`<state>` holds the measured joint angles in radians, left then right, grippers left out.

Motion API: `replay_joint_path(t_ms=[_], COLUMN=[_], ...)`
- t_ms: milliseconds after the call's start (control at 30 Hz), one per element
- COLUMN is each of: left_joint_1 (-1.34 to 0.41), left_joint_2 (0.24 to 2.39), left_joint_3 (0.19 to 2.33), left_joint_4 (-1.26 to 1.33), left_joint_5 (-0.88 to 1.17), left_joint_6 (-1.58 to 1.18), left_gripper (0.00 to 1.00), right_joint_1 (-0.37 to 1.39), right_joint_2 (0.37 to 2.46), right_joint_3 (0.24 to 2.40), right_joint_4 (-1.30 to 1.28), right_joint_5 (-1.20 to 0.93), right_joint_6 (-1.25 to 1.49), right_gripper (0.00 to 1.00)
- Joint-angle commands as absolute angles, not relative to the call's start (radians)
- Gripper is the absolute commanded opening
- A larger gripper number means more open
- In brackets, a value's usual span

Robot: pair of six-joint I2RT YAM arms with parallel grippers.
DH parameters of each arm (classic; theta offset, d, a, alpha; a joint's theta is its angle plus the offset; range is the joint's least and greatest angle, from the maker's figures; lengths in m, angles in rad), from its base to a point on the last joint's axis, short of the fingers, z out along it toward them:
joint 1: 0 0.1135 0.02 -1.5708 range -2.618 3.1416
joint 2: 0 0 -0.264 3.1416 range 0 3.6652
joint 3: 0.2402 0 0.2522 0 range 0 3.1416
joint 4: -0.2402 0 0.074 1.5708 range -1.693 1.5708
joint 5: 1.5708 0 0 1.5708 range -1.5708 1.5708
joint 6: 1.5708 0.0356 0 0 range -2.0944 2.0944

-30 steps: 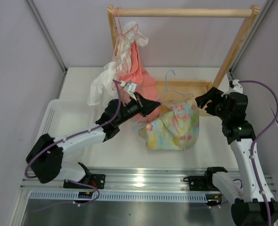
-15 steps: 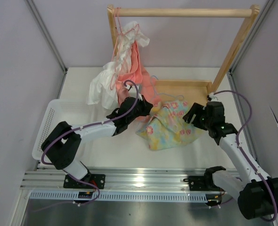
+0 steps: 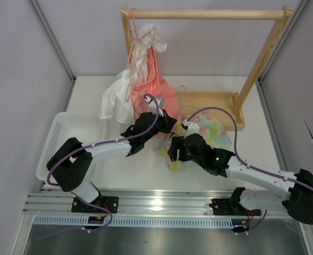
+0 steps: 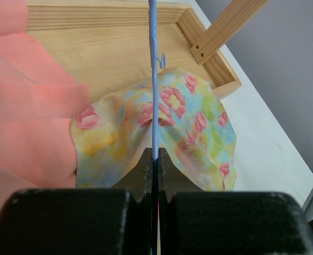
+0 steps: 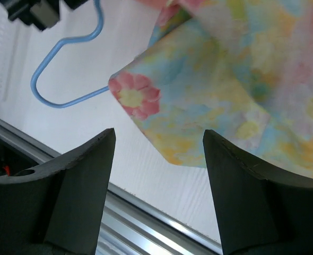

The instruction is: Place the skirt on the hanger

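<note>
The skirt (image 3: 216,131), pale yellow and light blue with pink flowers, lies on the table in front of the wooden rack base. It fills part of the left wrist view (image 4: 193,125) and part of the right wrist view (image 5: 241,79). The light-blue wire hanger (image 4: 154,79) runs over and partly under the skirt. One bent end of it shows in the right wrist view (image 5: 61,53). My left gripper (image 3: 166,125) is shut on the hanger wire at the skirt's left edge. My right gripper (image 3: 173,154) is open, low over the skirt's near-left corner, with its fingers (image 5: 87,186) spread wide.
A wooden garment rack (image 3: 207,14) stands at the back with a tray base (image 3: 236,101). A salmon-pink garment (image 3: 151,74) and a white garment (image 3: 116,98) hang from a pink hanger at its left. A white basket (image 3: 58,135) sits at the left.
My right arm has swung from the right side down and left across the skirt to its near-left corner. My left gripper, already holding the hanger, has lowered it.
</note>
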<state>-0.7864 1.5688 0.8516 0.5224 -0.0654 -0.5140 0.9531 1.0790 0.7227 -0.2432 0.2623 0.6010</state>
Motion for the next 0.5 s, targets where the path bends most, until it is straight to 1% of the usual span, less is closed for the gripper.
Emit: replay_joint_path(t_ms=[0,67,167,233,333,367,433,467], left_joint_1=[-0.804,-0.805,-0.805,-0.805,-0.805,-0.805,-0.805,-0.805], left_joint_2=[1.537,1.539,1.540,1.539,1.540,1.540,1.543,1.543], left_joint_3=[0.876,0.884,0.893,0.902,0.907,0.907,0.914,0.911], left_joint_4=[0.571,0.566,0.554,0.549,0.543,0.543,0.546,0.548], left_joint_5=[-0.023,-0.017,-0.011,-0.008,-0.008,-0.008,0.023,0.023], left_joint_6=[-0.476,-0.472,-0.471,-0.471,-0.466,-0.468,-0.468,-0.469], left_gripper=[0.00,0.00,0.00,0.00,0.00,0.00,0.00,0.00], right_joint_1=[1.035,1.051,1.054,1.061,1.065,1.065,1.065,1.066], right_joint_2=[1.181,1.244,1.278,1.290,1.322,1.331,1.341,1.338], right_joint_3=[0.807,0.821,0.827,0.831,0.850,0.859,0.858,0.853], right_joint_4=[-0.179,-0.186,-0.167,-0.150,-0.158,-0.161,-0.149,-0.143], right_joint_5=[0.417,0.464,0.486,0.495,0.517,0.522,0.529,0.531], right_joint_6=[0.581,0.584,0.571,0.568,0.557,0.549,0.543,0.543], right_gripper=[0.74,0.74,0.74,0.72,0.65,0.58,0.48,0.32])
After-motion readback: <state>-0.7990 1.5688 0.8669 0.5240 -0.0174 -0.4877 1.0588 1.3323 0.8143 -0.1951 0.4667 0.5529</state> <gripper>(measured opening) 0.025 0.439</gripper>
